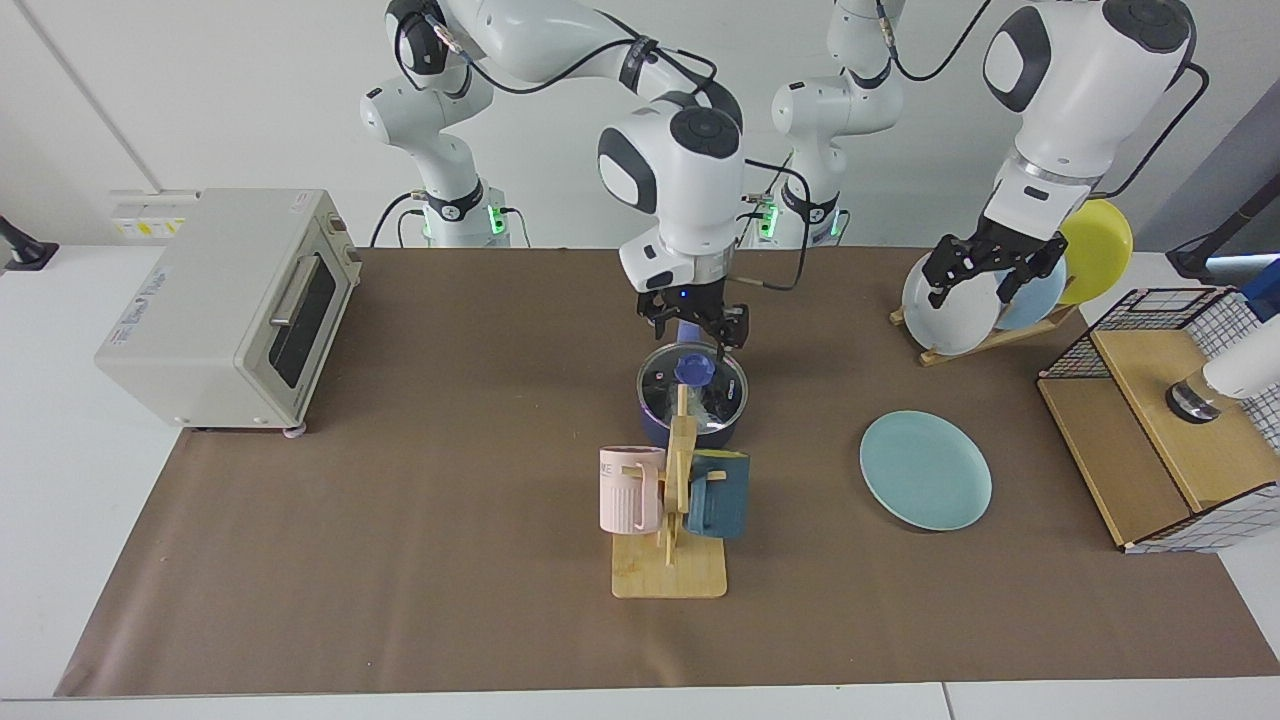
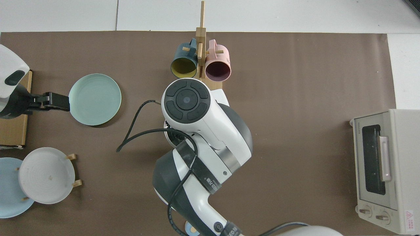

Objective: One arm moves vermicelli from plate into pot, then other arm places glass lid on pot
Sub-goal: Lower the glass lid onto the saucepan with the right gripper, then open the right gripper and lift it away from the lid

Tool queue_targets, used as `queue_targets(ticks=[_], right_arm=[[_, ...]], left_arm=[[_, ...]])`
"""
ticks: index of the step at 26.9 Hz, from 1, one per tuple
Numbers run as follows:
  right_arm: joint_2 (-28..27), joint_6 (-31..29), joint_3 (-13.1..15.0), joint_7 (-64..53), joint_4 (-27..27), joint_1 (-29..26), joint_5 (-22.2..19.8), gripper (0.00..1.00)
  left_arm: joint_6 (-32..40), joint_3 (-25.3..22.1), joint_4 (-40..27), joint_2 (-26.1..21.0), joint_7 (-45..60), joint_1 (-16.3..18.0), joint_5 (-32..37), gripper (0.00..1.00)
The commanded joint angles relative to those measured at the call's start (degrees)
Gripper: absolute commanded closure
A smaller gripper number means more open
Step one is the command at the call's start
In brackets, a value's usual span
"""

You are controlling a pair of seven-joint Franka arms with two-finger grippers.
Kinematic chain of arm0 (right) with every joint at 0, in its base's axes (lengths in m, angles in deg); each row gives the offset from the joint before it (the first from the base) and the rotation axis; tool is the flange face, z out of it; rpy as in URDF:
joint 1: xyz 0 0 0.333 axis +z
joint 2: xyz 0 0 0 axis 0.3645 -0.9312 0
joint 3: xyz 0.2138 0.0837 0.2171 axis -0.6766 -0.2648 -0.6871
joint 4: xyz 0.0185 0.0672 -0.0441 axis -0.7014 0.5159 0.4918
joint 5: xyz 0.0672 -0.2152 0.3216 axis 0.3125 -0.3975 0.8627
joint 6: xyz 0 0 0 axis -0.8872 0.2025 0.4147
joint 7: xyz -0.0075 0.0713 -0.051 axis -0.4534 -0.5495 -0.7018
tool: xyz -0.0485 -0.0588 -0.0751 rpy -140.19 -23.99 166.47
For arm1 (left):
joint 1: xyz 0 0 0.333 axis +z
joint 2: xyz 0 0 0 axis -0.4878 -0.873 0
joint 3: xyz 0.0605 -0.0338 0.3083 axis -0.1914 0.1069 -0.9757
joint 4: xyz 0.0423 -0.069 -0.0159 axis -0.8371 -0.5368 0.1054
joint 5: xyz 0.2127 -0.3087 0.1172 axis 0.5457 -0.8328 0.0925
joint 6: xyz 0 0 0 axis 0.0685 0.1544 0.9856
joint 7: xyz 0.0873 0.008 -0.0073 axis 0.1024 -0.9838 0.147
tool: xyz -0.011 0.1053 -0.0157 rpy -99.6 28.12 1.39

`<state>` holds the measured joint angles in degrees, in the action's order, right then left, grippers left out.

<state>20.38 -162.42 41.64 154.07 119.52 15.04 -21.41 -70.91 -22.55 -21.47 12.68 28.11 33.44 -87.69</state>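
The glass lid point(image 1: 665, 383) with its blue knob point(image 1: 690, 369) lies on the dark blue pot point(image 1: 652, 430), partly behind the mug rack. My right gripper point(image 1: 695, 328), showing a blue light, hangs open just above the knob and touches nothing. The vermicelli cannot be made out under the lid. The light teal plate point(image 1: 925, 470) point(image 2: 95, 99) lies bare. My left gripper point(image 1: 978, 283) point(image 2: 54, 101) waits open beside the plate rack. In the top view the right arm covers the pot, and only a sliver of the lid's rim point(image 2: 166, 126) shows.
A wooden mug rack point(image 1: 670, 570) with a pink and a dark teal mug stands just in front of the pot. A toaster oven point(image 1: 225, 300) sits at one end, with a plate rack point(image 1: 985, 335) and a wire-and-wood basket point(image 1: 1170, 420) at the other.
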Motion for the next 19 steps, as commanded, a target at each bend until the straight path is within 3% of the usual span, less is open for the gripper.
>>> queue_targets(ticks=[1, 7, 19], right_arm=[[6.0, 2.4, -0.3, -6.4, 2.1, -2.2, 0.4, 0.0], [8.5, 6.5, -0.2, -21.6, 3.8, -7.5, -0.2, 0.0], [12.9, 11.0, -0.2, -50.7, 6.4, -23.2, -0.5, 0.0]], left_arm=[[0.2, 0.7, -0.5, 1.0, -0.6, 0.9, -0.6, 0.0], [0.2, 0.6, -0.5, 1.0, -0.6, 0.9, -0.6, 0.0], [0.3, 0.6, -0.5, 1.0, -0.6, 0.9, -0.6, 0.0]])
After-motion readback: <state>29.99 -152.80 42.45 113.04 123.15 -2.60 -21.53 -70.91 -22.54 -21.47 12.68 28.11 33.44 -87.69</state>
